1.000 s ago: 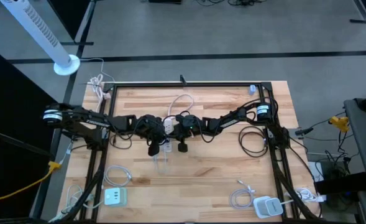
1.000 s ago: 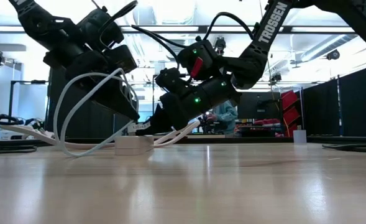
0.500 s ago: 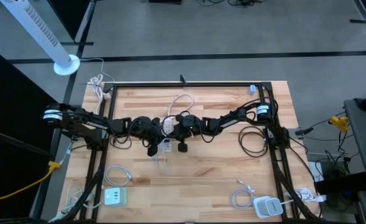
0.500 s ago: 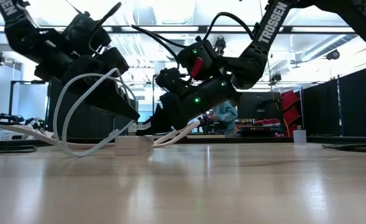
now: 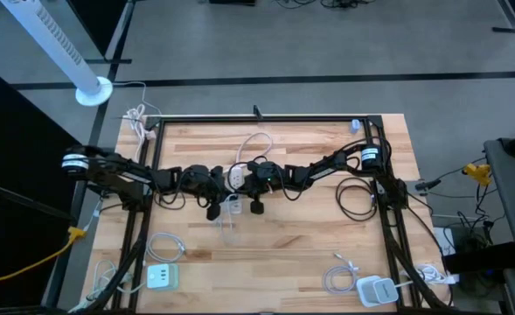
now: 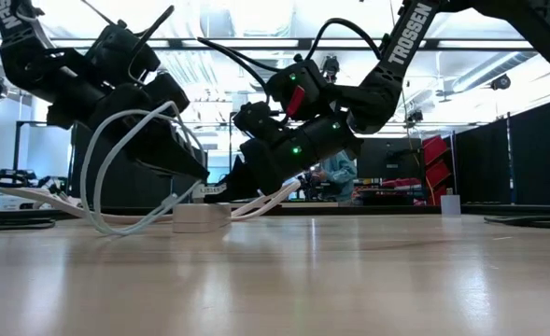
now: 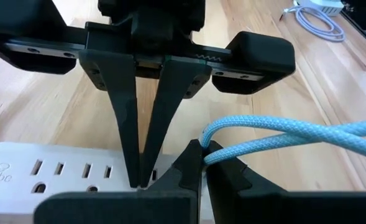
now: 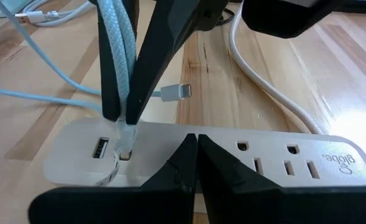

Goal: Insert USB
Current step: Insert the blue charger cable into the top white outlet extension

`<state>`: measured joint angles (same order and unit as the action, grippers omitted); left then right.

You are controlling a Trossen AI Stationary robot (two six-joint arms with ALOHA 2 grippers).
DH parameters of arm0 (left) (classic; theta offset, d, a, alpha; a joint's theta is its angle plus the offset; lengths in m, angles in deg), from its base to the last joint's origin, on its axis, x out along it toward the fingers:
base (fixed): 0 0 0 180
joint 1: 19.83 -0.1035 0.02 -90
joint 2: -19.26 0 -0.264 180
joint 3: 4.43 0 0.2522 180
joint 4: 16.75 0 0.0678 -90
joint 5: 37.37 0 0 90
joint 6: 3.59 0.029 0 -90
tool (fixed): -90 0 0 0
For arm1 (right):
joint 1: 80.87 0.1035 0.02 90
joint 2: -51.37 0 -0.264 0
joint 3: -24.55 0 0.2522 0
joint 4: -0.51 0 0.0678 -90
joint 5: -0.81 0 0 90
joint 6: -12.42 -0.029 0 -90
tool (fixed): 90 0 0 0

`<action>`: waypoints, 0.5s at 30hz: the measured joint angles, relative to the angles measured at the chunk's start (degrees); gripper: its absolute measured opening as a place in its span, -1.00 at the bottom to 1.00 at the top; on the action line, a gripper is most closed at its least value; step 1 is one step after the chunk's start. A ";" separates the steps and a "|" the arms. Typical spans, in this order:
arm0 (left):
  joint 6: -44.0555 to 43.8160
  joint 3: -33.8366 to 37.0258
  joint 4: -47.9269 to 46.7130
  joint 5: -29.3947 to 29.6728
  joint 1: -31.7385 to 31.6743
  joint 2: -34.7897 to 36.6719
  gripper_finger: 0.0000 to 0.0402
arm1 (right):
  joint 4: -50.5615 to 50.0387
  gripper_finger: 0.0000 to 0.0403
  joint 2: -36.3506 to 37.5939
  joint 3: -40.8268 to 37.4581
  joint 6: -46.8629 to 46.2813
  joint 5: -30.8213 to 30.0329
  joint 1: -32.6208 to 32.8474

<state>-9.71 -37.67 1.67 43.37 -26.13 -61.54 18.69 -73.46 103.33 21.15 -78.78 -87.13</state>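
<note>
A white power strip (image 5: 236, 178) lies flat at the table's middle, also seen in the right wrist view (image 8: 263, 163) and the low view (image 6: 200, 217). My left gripper (image 8: 122, 115) stands over its USB end, shut on a light-blue braided USB cable (image 7: 282, 134). The cable's white plug (image 8: 125, 138) points down at a USB port. Whether the plug is inside, I cannot tell. A second port (image 8: 100, 149) beside it is free. My right gripper (image 8: 196, 148) is shut, with its tips on the strip's top. My left gripper pinches the blue cable (image 7: 209, 149) between its two fingers, just behind the white plug, coming from above and slanting from the table's left. The plug hangs below the fingertips (image 8: 111, 106), upright, its tip at the strip's port. The rest of the cable trails off slack. My right gripper presses its shut fingertips (image 7: 139, 168) down on the strip's top face (image 8: 217, 144), between the USB ports and the outlets. It comes from above, slanting from the table's right. The strip lies flat on the table.
The strip's white cord (image 5: 255, 144) loops toward the far edge. A loose connector (image 8: 178, 92) lies beyond the strip. A black cable coil (image 5: 355, 197) sits to the right. Chargers with coiled cables (image 5: 163, 276) (image 5: 375, 289) lie by the near edge. A person (image 6: 335, 173) shows in the room behind.
My left arm's wrist has drawn back toward the table's left and sunk a little, so the gripper tips flatter. Its fingertips have stayed at the strip's USB end with the cable still held. The strip has not moved.
</note>
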 joint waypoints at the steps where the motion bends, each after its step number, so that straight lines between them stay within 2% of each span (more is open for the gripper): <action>1: 0.00 -0.05 0.73 0.00 0.02 -0.77 -1.00 | 0.00 -1.00 0.00 0.00 -0.01 0.00 0.00; 8: 0.01 -1.20 8.18 -2.92 0.55 -7.66 -1.00 | -0.04 -1.00 0.00 -0.02 -0.13 0.09 0.00; 15: -0.38 -0.93 7.11 -3.68 0.55 -7.07 -1.00 | -0.09 -1.00 0.00 -0.02 -0.17 0.09 0.00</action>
<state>-10.09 -38.60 8.78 39.69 -25.59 -68.61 18.60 -73.46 103.30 20.98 -78.69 -87.13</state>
